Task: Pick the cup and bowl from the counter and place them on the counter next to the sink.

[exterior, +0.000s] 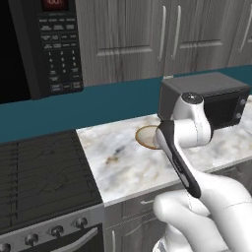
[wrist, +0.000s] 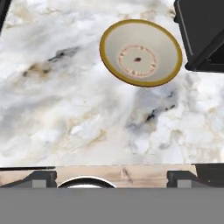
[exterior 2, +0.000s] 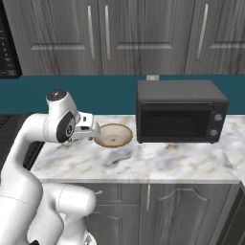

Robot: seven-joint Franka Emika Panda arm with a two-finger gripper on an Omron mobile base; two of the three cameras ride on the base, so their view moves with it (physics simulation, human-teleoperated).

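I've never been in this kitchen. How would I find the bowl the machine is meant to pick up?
Look at the marble counter between the black stovetop and the dark toaster oven. The bowl sits just left of the oven's front corner, toward the teal back wall. It is the one round, tan, shallow dish there, empty, with a thin yellowish rim.

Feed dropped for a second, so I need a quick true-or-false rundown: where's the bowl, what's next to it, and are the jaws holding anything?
1. The bowl sits upright on the counter. True.
2. The bowl lies to the right of the toaster oven in the right base view. False: it lies to its left.
3. The jaws are shut on the bowl. False: they stand open, holding nothing.
4. The bowl holds food. False: it is empty.
5. A stovetop adjoins the counter. True.
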